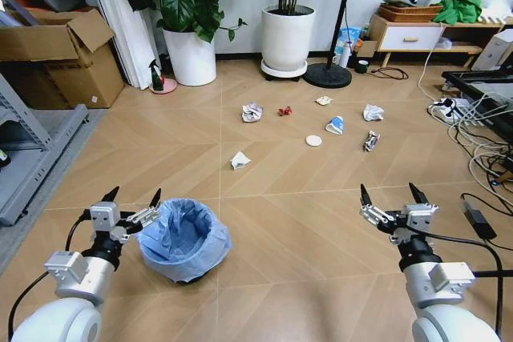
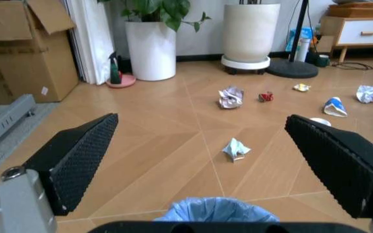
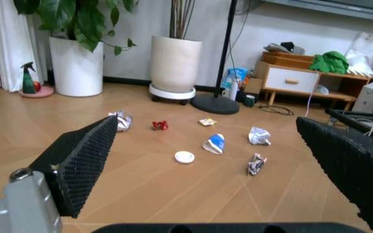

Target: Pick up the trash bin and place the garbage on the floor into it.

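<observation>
No readable text, labels, brands or numbers are showing anywhere. The cardboard box (image 1: 60, 58) is carrying a small white sticker, too small to read. The crushed wrapper (image 1: 370, 141) is showing some print, illegible. The blue-white cup (image 3: 214, 143) is showing no legible marking.
</observation>
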{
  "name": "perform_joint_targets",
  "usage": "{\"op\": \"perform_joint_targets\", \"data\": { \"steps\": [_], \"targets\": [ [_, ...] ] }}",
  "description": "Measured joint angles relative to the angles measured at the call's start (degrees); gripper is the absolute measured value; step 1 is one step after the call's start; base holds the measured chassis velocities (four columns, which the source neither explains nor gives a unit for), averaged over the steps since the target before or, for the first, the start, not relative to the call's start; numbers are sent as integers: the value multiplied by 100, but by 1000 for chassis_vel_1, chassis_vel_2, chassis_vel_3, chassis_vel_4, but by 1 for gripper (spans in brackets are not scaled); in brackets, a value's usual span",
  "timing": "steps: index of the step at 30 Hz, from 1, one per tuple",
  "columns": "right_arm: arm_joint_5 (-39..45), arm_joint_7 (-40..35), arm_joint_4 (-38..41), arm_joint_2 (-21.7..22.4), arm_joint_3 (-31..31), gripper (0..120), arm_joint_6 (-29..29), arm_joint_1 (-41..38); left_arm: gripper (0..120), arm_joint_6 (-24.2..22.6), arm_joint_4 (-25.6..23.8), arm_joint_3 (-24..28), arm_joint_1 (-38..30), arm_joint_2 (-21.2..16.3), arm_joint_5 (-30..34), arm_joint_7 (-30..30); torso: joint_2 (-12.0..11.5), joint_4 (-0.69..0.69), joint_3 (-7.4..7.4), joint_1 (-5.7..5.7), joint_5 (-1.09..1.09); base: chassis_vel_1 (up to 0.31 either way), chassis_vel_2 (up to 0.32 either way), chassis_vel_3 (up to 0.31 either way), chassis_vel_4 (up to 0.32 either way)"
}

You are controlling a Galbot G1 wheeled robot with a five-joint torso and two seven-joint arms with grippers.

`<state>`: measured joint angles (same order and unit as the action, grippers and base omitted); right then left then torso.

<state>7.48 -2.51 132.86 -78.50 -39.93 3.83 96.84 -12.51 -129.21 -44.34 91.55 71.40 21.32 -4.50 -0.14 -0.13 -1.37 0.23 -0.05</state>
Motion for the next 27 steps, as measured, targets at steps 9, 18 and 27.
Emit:
{"op": "perform_joint_targets", "data": {
  "steps": [9, 18, 27],
  "targets": [
    [0, 0, -2, -8, -1, 100, -2, 14, 100, -102, 68, 21, -73, -80, 50, 11, 0, 0, 0, 0, 0, 0, 0, 0, 0],
    [7, -5, 1, 49, -17, 100, -3, 58, 100, -1179, 192, 19, -284, -731, 433, 183, 0, 0, 0, 0, 1, 0, 0, 0, 0],
    [6, -7, -9, 56, -7, 100, -3, 90, 100, -2202, 649, 225, -788, -1294, 1095, 407, 0, 0, 0, 0, 0, 0, 0, 0, 0]
  ]
}}
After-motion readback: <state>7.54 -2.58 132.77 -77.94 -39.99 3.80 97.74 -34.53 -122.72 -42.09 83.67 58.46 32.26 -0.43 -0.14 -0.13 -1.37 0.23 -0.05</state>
